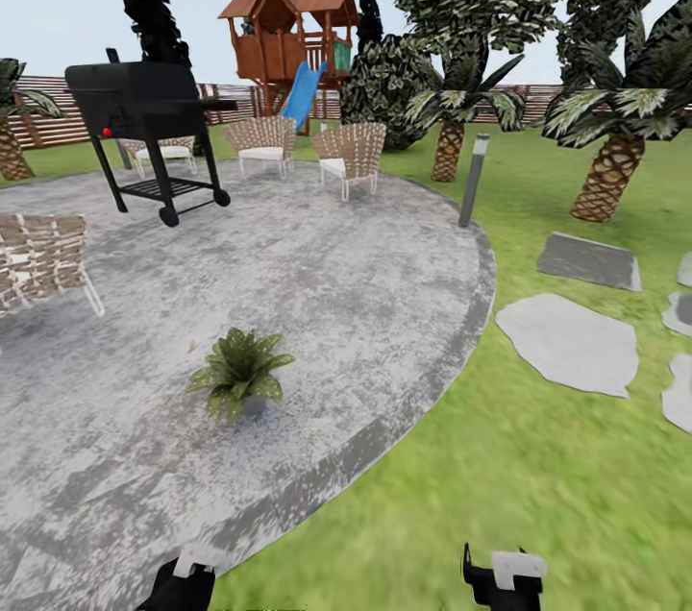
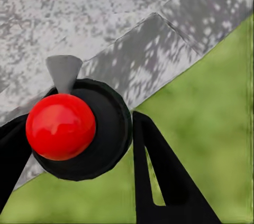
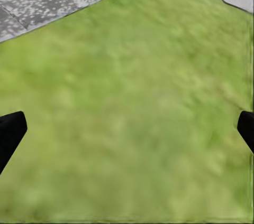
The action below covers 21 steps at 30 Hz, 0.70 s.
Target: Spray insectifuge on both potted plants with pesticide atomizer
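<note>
The spray bottle should be light, hard plastic and a little slick, so I would wrap it around the body under the trigger head and keep it upright. Where it stands I cannot tell. One potted plant (image 1: 238, 371) sits on the grey patio (image 1: 365, 304) at about 11 o'clock from me, its leaves soft and not for touching. My right fingers (image 3: 10, 129) are spread wide over bare grass (image 3: 132, 102), holding nothing. Between my left fingers (image 2: 159, 182) sits a round black thing (image 2: 108, 129) with a red ball (image 2: 61, 126) on it. I cannot tell whether they pinch it or only frame it.
</note>
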Tool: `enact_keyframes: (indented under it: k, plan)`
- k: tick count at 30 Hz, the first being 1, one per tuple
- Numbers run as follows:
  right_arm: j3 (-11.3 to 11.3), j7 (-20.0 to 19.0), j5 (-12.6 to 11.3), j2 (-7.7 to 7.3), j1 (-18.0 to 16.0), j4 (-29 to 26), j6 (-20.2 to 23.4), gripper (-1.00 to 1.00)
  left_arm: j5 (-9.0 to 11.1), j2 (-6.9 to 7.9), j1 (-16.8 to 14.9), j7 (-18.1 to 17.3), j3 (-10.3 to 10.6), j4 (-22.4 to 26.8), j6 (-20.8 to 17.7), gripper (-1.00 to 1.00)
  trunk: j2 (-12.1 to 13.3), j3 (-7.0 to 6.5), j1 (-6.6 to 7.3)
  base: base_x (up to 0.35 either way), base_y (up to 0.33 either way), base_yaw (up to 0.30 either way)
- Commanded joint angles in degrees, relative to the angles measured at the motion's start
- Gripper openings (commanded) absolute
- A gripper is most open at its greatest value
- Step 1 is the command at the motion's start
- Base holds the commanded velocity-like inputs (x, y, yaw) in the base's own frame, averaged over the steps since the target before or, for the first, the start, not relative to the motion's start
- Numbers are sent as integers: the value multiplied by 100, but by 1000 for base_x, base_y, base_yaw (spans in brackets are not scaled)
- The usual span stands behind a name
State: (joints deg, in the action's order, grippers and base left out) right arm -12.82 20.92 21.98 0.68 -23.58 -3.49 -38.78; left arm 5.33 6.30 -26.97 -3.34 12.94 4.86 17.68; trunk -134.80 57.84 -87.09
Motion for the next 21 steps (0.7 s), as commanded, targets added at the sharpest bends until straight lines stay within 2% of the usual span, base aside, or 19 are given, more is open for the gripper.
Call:
enact_keyframes:
  k: [1,21]
  plan:
    - [-33,36,61,2,-4,6,-7,100,56,3,-2,-27,33,-2,16,-100,-2,5,3,-86,0,-289]
    - [-27,35,61,2,-3,23,-7,100,56,3,-2,-27,33,-2,16,-100,-2,5,3,-7,0,-290]
